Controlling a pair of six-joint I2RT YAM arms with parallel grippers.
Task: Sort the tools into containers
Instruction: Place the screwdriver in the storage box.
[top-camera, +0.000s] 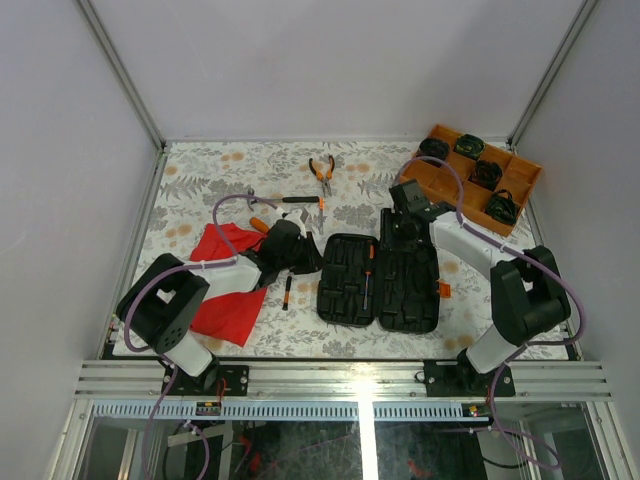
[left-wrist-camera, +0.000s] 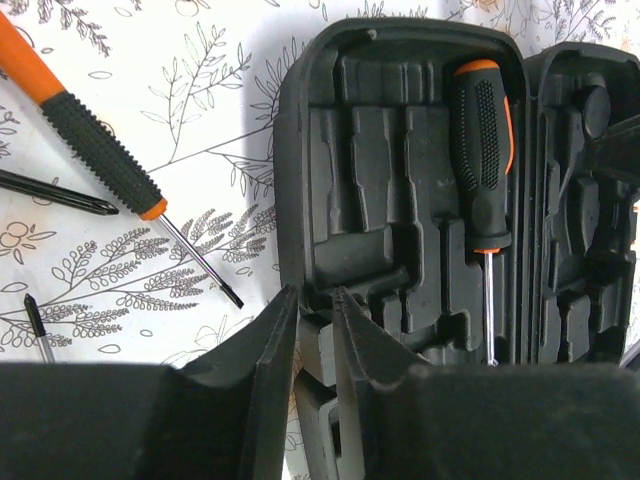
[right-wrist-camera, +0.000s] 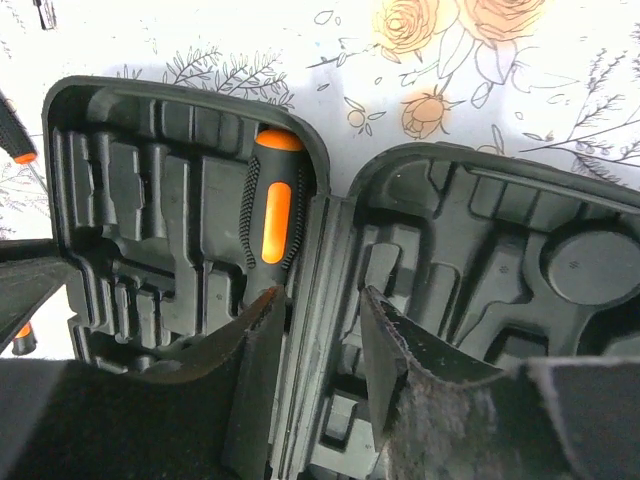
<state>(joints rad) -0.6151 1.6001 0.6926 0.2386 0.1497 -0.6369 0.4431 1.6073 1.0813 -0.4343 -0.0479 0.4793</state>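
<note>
Risk of shoving black ribbed plastic clamshell tool case (left-wrist-camera: 390, 200) askew, with left gripper (left-wrist-camera: 315, 295) barely parted over its near rim, right gripper (right-wrist-camera: 322, 300) spread astride its hinge, orange-and-black screwdriver (left-wrist-camera: 483, 150) slotted just ahead.

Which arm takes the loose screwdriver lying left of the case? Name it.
Left. The loose screwdriver lies beside the tool case's left edge, near the left pincer. The right pincer hangs over the case's hinge, farther off.
</note>
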